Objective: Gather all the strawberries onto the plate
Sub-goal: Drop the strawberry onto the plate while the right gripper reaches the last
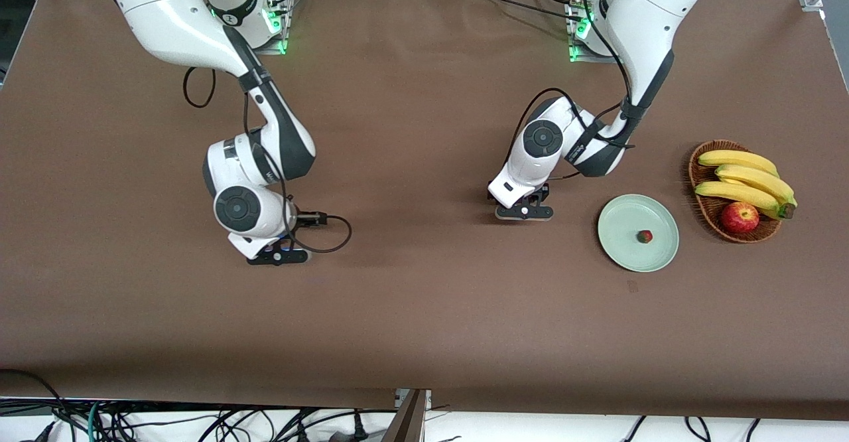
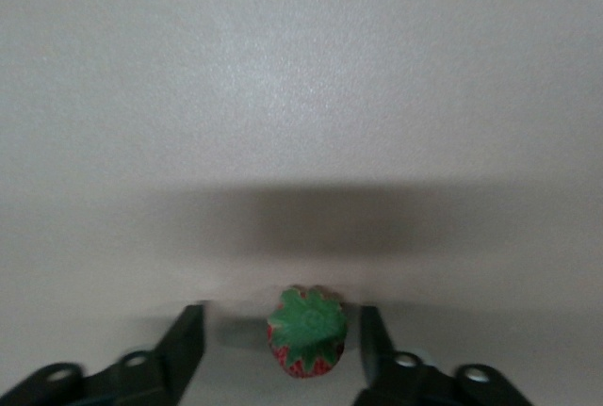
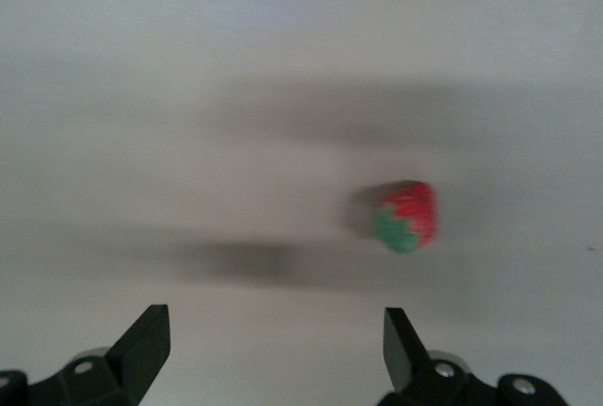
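Left gripper: low on mid-worktop, fingers spread astride a strawberry, set to pinch | right gripper: released, second strawberry ahead, unaligned | third berry on your plate near basket.

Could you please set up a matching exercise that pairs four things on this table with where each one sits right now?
Things:
1. strawberry
2. strawberry
3. apple
4. strawberry

Places:
A. in the wicker basket, beside the bananas
B. on the table, between the open fingers of the left gripper
C. on the mint-green plate
D. on the table, ahead of the open right gripper, not between its fingers

Pairs: 1-C, 2-B, 3-A, 4-D
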